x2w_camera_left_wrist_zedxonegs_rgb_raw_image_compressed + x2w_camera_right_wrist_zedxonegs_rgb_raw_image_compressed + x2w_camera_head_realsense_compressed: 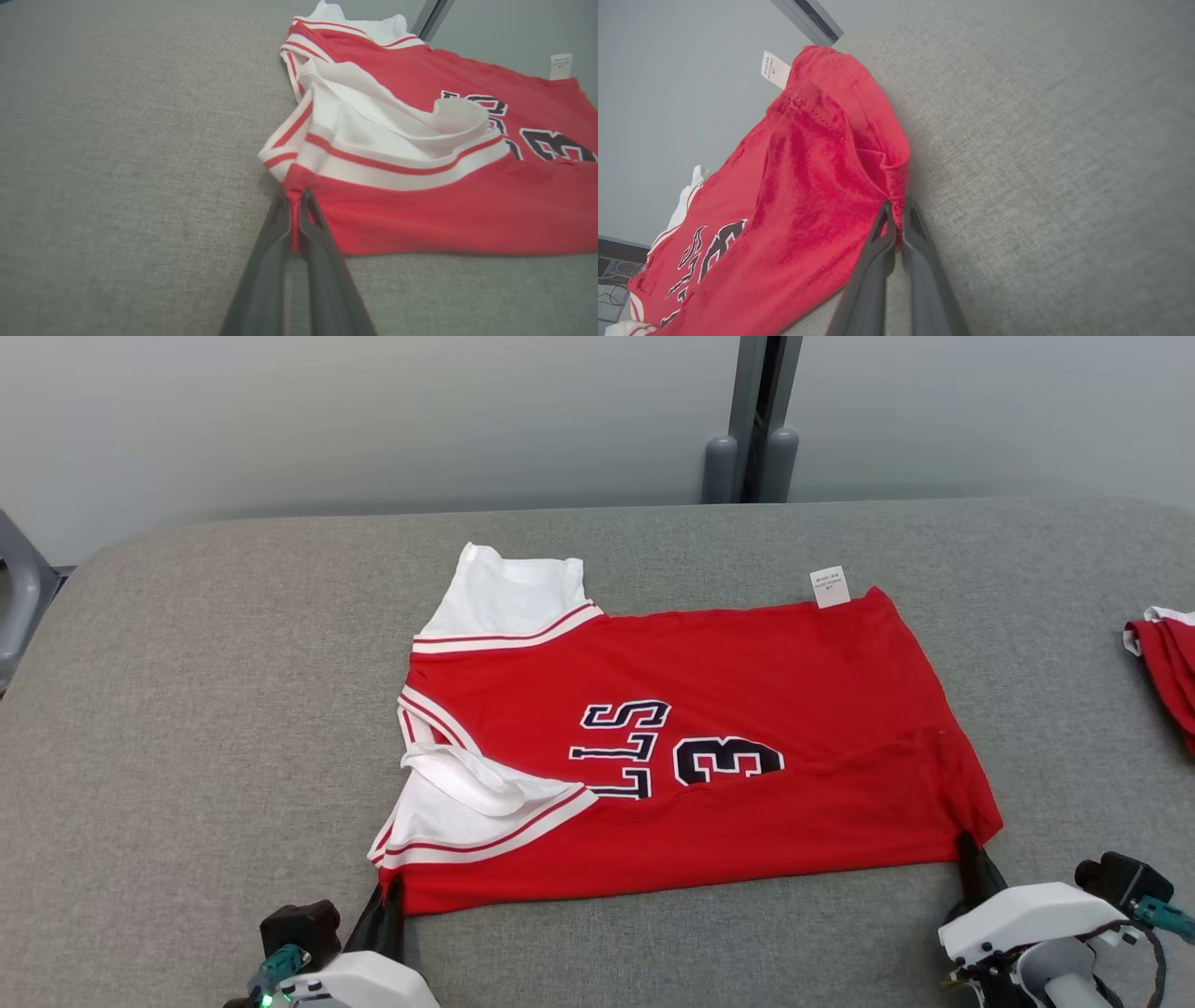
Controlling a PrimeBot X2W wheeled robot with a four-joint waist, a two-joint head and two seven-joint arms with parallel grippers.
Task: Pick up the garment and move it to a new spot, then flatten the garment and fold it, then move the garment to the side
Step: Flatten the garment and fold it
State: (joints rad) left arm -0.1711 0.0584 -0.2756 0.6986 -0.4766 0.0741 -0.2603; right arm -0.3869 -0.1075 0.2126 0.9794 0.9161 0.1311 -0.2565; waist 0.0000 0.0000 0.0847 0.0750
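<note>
Garment: red knit jersey with white striped shoulders and dark lettering (747, 691), spread sideways mid-way on the grey fabric-covered table (187, 756), left gripper (390, 894) clamped on the near shoulder-end corner, right gripper (971, 851) clamped on the near hem corner. Step judged: flattening, largely done; next move calls for letting go of both corners. Unclear: layers taken in each pinch; lettering partly tucked under; second red cloth (1172, 663) cut off at right.
</note>
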